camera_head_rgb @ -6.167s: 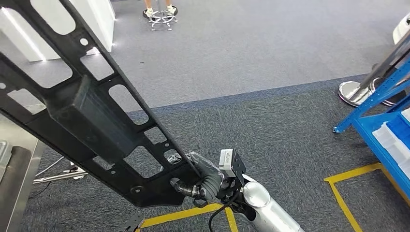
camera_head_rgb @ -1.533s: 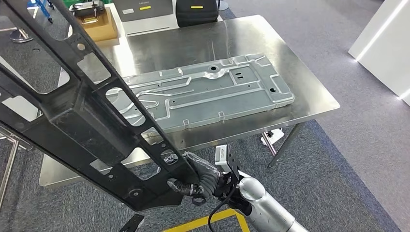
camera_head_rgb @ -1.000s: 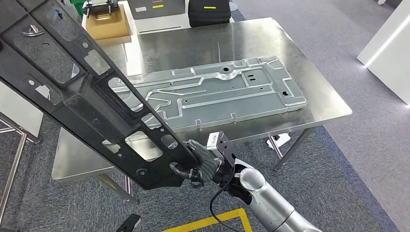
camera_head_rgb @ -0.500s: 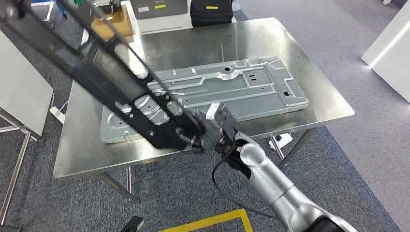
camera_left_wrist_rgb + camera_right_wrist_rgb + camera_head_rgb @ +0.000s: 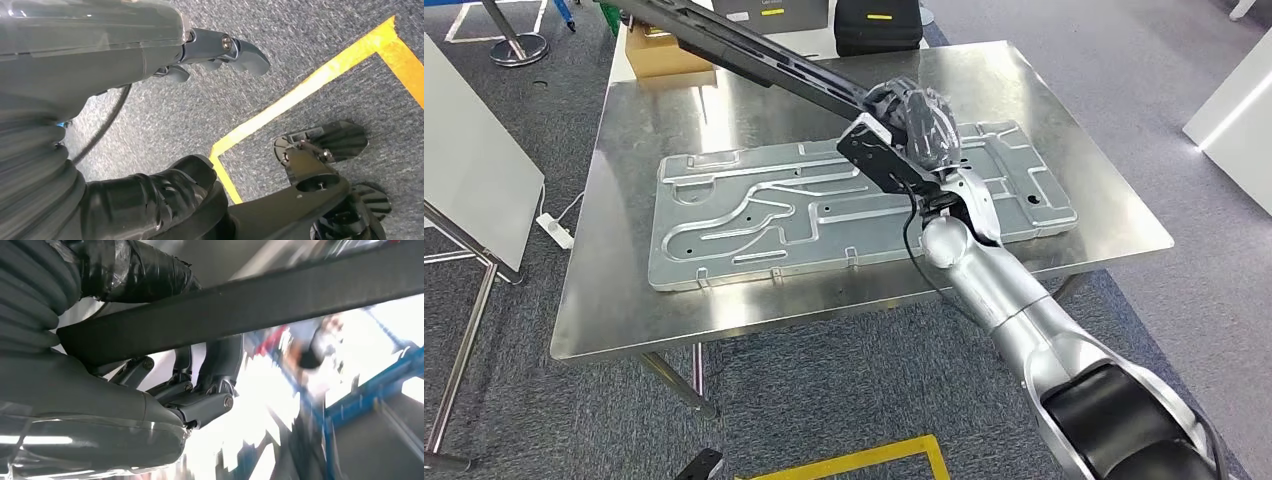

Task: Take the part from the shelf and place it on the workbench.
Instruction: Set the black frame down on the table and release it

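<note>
A long black frame part (image 5: 744,50) with cut-outs hangs above the steel workbench (image 5: 624,290), running from the table's middle toward the far left. My right hand (image 5: 919,115) grips its near end, with the arm stretched out over a large pressed silver plate (image 5: 754,210) lying on the bench. In the right wrist view the part (image 5: 250,310) crosses as a dark bar with the fingers (image 5: 205,390) wrapped round it. My left hand (image 5: 125,65) hangs over the carpet, fingers (image 5: 235,50) apart, holding nothing.
A cardboard box (image 5: 659,55) and a black case (image 5: 879,25) sit at the bench's far edge. A white panel (image 5: 464,170) stands to the left, another white block (image 5: 1234,110) to the right. Yellow floor tape (image 5: 854,462) runs near my feet.
The view has swung onto the workbench. My right arm has risen and reached forward, carrying the black part from low at the left to above the silver plate.
</note>
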`<state>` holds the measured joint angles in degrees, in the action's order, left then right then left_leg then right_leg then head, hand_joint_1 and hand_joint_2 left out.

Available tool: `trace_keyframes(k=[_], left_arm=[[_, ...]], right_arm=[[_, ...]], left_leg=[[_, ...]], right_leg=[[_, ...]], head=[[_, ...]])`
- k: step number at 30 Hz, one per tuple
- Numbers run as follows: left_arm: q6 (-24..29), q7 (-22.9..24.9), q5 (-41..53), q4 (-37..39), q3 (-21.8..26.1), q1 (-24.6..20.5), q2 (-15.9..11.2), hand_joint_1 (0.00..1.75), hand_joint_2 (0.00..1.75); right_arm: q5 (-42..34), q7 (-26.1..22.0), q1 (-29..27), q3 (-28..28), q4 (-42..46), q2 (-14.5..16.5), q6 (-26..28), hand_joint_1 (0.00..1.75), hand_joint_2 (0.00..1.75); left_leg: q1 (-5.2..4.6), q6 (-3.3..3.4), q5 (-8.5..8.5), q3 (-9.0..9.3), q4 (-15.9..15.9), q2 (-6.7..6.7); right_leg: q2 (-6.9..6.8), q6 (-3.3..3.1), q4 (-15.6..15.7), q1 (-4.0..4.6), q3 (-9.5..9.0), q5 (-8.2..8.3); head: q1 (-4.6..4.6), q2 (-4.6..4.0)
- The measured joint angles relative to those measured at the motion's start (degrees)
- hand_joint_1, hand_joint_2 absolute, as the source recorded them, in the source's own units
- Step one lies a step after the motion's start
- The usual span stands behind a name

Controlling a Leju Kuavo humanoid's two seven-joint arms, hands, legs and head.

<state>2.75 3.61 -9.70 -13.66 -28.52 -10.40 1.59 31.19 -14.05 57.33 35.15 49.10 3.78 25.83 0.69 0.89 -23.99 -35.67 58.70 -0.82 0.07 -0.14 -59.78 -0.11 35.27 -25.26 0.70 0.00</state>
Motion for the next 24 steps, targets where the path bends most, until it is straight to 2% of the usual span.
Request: trace_keyframes(k=[2, 4, 5, 6, 8, 9, 10, 11, 12, 14, 15, 18, 19, 21, 23, 24], left_arm=[[-0.4, 0.3, 0.4, 0.0, 0.0, 0.0, 0.0, 0.0, 1.75], [-0.7, 0.6, 0.8, 0.0, 0.0, 0.0, -0.1, 0.0, 1.75], [-0.9, 0.6, 0.9, 0.0, 0.0, 0.0, -0.1, 0.0, 1.75], [-1.0, 0.7, 1.1, 0.0, 0.0, 0.0, -0.2, 0.0, 1.75], [-1.1, 0.7, 1.1, 0.0, 0.0, 0.1, -0.2, 0.0, 1.75], [-1.1, 0.8, 1.2, 0.0, 0.0, 0.1, -0.2, 0.0, 1.75], [-1.1, 0.8, 1.2, 0.0, 0.0, 0.2, -0.2, 0.0, 1.75], [-1.1, 0.9, 1.2, 0.0, 0.0, 0.2, -0.3, 0.0, 1.75], [-1.0, 0.9, 1.2, 0.0, 0.0, 0.2, -0.4, 0.0, 1.75], [-1.0, 1.0, 1.4, 0.0, 0.0, 0.1, -0.5, 0.0, 1.75], [-1.0, 1.1, 1.5, 0.0, 0.0, 0.1, -0.5, 0.0, 1.75], [-1.1, 1.4, 1.6, 0.0, 0.0, 0.2, -0.5, 0.0, 1.75], [-1.1, 1.5, 1.6, 0.0, 0.0, 0.2, -0.5, 0.0, 1.75], [-0.9, 1.6, 1.6, 0.0, 0.0, 0.2, -0.5, 0.0, 1.75], [-0.7, 1.8, 1.6, 0.0, 0.0, 0.2, -0.5, 0.0, 1.75], [-0.7, 1.9, 1.6, 0.0, 0.0, 0.3, -0.5, 0.0, 1.75]], right_arm=[[7.4, 2.5, 1.4, 1.2, -3.6, 0.3, 3.3, 1.75, 1.75], [13.9, 5.0, 2.1, 2.6, -6.8, 0.7, 5.6, 1.75, 1.75], [16.7, 6.1, 2.5, 3.3, -8.3, 0.9, 6.6, 1.75, 1.75], [19.2, 6.9, 2.8, 4.2, -9.7, 1.0, 7.5, 1.75, 1.75], [22.0, 7.9, 3.1, 5.9, -12.3, 1.2, 8.7, 1.75, 1.75], [22.6, 8.1, 3.1, 6.5, -13.4, 1.2, 8.9, 1.75, 1.75], [22.8, 8.2, 3.1, 7.0, -14.2, 1.3, 9.0, 1.75, 1.75], [23.0, 8.3, 3.2, 7.4, -14.8, 1.4, 9.0, 1.75, 1.75], [23.6, 8.6, 3.2, 7.7, -15.3, 1.4, 9.1, 1.75, 1.75], [25.7, 9.6, 3.6, 8.3, -16.4, 1.5, 9.3, 1.75, 1.75], [27.0, 10.2, 3.7, 8.6, -17.0, 1.6, 9.5, 1.75, 1.75], [29.8, 11.9, 3.9, 9.2, -18.5, 1.6, 10.1, 1.75, 1.75], [30.7, 12.6, 3.9, 9.3, -19.0, 1.6, 10.5, 1.75, 1.75], [32.4, 14.1, 3.8, 9.4, -20.1, 1.6, 11.7, 1.75, 1.75], [34.3, 15.5, 3.2, 9.5, -21.0, 1.5, 12.5, 1.75, 1.75], [35.3, 16.0, 2.7, 9.5, -21.2, 1.4, 12.7, 1.75, 1.75]], left_leg=[[-0.03, -0.67, 0.18, 0.0, -0.2, -0.05], [0.01, -1.24, -0.56, -0.34, 0.6, 0.02], [0.0, -1.49, -1.72, -1.13, 2.4, 0.11], [0.08, -1.67, -3.45, -2.59, 5.5, 0.25], [0.13, -2.0, -6.71, -6.33, 13.2, 0.41], [0.14, -2.09, -7.21, -7.62, 15.6, 0.44], [0.14, -2.11, -6.5, -7.87, 15.7, 0.45], [0.14, -2.06, -4.78, -6.94, 13.6, 0.47], [0.14, -1.94, -2.52, -5.11, 9.6, 0.53], [0.01, -1.52, 0.09, -1.58, 2.6, 0.6], [-0.06, -1.3, 0.42, -0.74, 0.8, 0.61], [0.0, -0.56, 0.31, -0.59, 0.0, 0.47], [0.11, -0.2, 0.39, -0.48, -0.1, 0.45], [0.32, 0.44, 0.51, -0.3, -0.4, 0.47], [0.31, 0.73, 0.44, -0.29, -0.4, 0.46], [0.31, 0.76, 0.4, -0.27, -0.4, 0.45]], right_leg=[[-0.03, -0.2, 0.7, 0.08, -0.17, -0.07], [-0.21, -0.71, 1.4, -0.25, -0.54, 0.28], [-0.3, -1.0, 1.7, -0.47, -0.72, 0.46], [-0.39, -1.2, 1.9, -0.54, -0.84, 0.55], [-0.4, -1.38, 1.9, -0.48, -0.84, 0.51], [-0.4, -1.4, 1.8, -0.43, -0.84, 0.44], [-0.4, -1.4, 1.7, -0.4, -0.85, 0.34], [-0.38, -1.34, 1.5, -0.4, -0.89, 0.19], [-0.37, -1.22, 1.3, -0.4, -0.93, -0.03], [-0.33, -0.81, 0.8, -0.17, -0.8, -0.47], [-0.32, -0.57, 0.6, -0.05, -0.68, -0.59], [-0.33, 0.17, 0.5, 0.04, -0.52, -0.78], [-0.29, 0.45, -0.1, -0.01, -0.32, -1.29], [-0.19, 0.97, -4.5, -0.18, 1.7, -3.88], [-0.15, 1.31, -12.3, -0.28, 5.63, -7.28], [-0.15, 1.41, -15.3, -0.32, 7.29, -8.1]], head=[[-0.01, 0.0], [-0.03, 0.0], [-0.05, 0.0], [-0.07, 0.0], [-0.08, 0.0], [-0.08, 0.0], [-0.08, 0.0], [-0.09, 0.0], [-0.08, 0.0], [-0.05, 0.0], [-0.03, 0.0], [-0.02, 0.0], [-0.02, 0.0], [-0.01, 0.0], [-0.01, 0.0], [-0.01, 0.0]])
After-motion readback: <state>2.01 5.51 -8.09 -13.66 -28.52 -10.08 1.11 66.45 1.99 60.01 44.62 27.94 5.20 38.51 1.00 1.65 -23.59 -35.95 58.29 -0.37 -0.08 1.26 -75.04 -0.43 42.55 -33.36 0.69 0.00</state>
